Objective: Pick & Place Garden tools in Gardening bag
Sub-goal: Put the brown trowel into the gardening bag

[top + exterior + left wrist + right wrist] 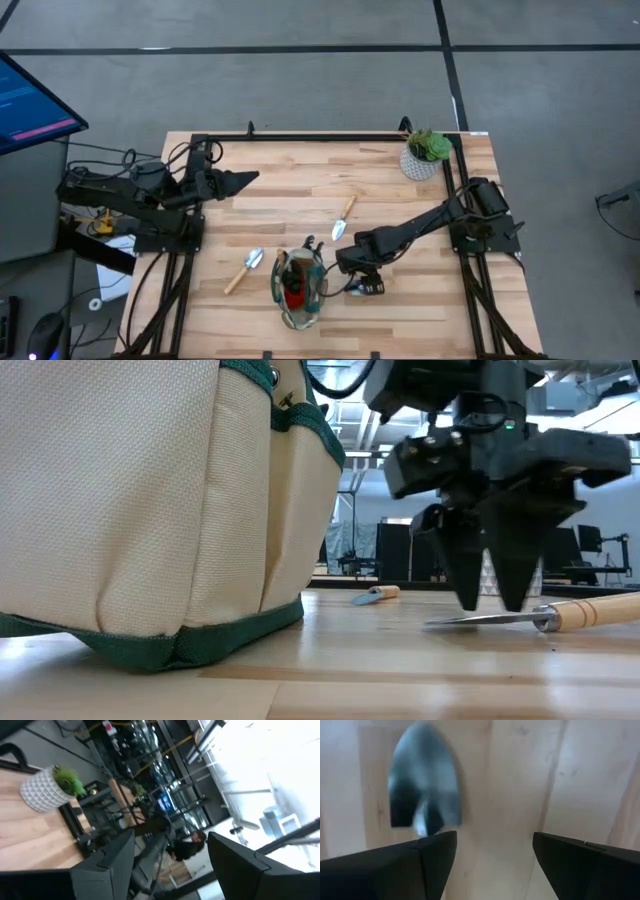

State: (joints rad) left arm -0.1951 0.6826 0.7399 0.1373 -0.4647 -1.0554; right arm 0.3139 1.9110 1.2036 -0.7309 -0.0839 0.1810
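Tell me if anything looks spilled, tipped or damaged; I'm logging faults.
Nothing stands out. The beige, green-trimmed gardening bag stands upright, wooden-handled metal trowels lie flat on the table, and the open right gripper hovers over another.

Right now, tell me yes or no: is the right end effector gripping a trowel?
No: in the right wrist view, the right end effector is open, with the trowel's blade lying on the table ahead of it.

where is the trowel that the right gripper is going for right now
In the high view the silver-bladed wooden-handled trowel lies near the table's front edge, just right of the beige green-trimmed bag, under the open right gripper.
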